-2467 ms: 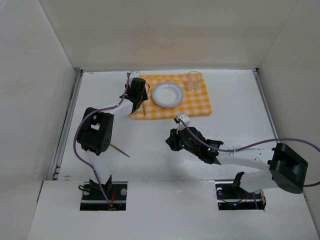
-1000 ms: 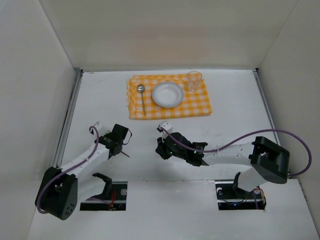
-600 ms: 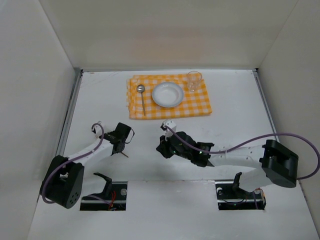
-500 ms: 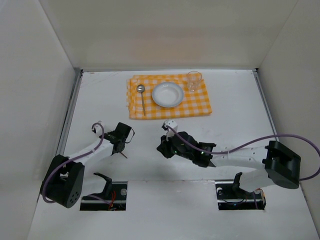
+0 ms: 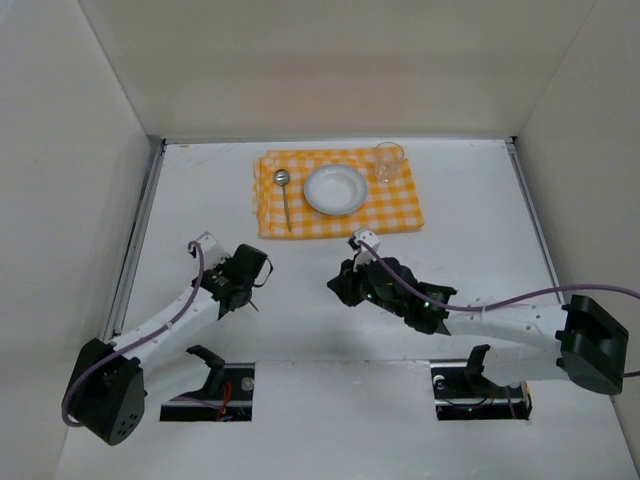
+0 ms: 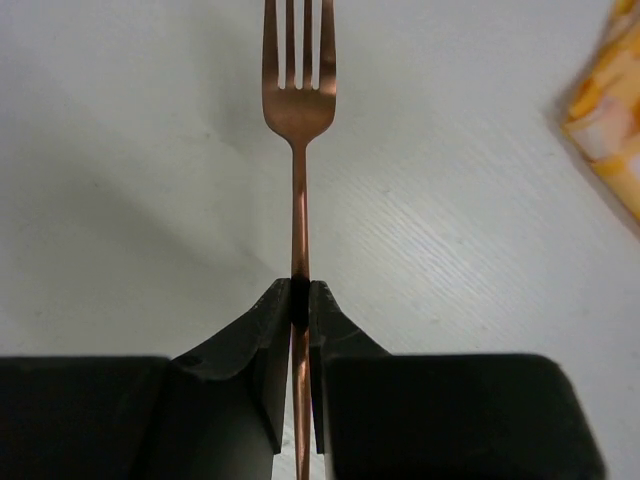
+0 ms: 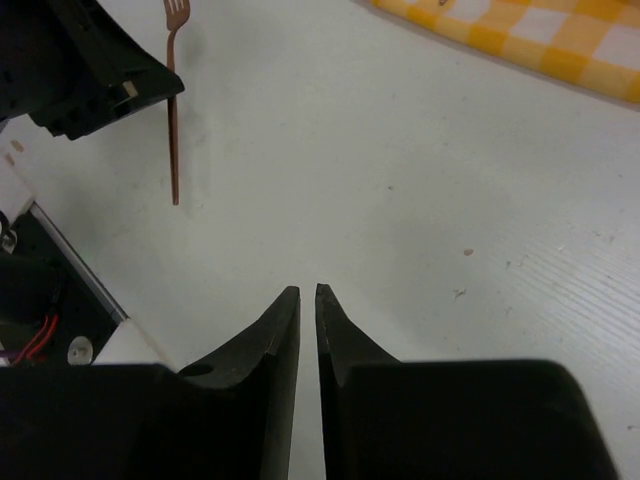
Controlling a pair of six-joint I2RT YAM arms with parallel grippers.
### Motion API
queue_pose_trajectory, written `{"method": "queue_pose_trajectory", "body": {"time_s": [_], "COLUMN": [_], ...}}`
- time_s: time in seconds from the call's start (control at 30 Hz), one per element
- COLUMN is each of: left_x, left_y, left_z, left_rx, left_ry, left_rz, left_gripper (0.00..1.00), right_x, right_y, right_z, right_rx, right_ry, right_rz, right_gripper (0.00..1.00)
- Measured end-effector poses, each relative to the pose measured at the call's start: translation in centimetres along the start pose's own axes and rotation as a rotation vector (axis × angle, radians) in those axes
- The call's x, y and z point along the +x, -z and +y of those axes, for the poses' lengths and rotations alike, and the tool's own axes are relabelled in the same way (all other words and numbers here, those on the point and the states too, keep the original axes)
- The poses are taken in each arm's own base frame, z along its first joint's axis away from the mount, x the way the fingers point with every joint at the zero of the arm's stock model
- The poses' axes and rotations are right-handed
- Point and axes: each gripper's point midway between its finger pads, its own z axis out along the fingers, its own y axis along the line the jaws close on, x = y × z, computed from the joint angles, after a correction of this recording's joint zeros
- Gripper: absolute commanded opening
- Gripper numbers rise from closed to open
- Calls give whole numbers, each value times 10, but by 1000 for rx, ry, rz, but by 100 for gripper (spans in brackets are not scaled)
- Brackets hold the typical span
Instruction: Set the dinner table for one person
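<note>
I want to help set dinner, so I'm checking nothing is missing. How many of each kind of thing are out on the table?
copper-coloured metal fork: 1
silver metal spoon: 1
round white plate: 1
clear drinking glass: 1
orange-and-white checked cloth: 1
Total: 5

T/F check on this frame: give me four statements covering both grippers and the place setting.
1. The left gripper is shut on the fork handle, tines pointing away from it. True.
2. The spoon lies inside the plate. False: it lies on the checked cloth, left of the plate.
3. The right gripper holds a knife. False: its fingers are nearly together with nothing between them.
4. The glass stands on the cloth, at the plate's far right. True.
</note>
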Motion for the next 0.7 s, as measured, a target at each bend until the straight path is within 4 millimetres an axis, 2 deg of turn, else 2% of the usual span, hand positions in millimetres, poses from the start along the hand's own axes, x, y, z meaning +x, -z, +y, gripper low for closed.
{"method": "queue_pose_trajectory", "body": {"time_s": [0.1,0.2,0.3,0.4,0.57,0.7], "left_x": [-12,-26,-35,-36,-15,13], "left_y": [18,44,70,92,108,108], "left_z": [-29,-76,-137,-204,-298,-357], "left_rx": [78,184,307,430,567,635], "left_ry": [-34,-69,-101,-119,-151,-180], "left_rz": [-18,-35,-50,-52,-22,16], "left_gripper": [0,0,0,0,0,0], "right_x": [-10,-25,-45,-73,-108,-111], "right_y": [5,15,33,62,109,119], "right_z": [-11,-28,-51,-78,-115,-127], "right_rx": [27,73,132,194,271,299], "right_ry": [-24,-59,-101,-164,-270,-313], "right_rz": [-36,-96,-187,-324,-532,-571], "right_gripper": [27,34,37,39,38,36]}}
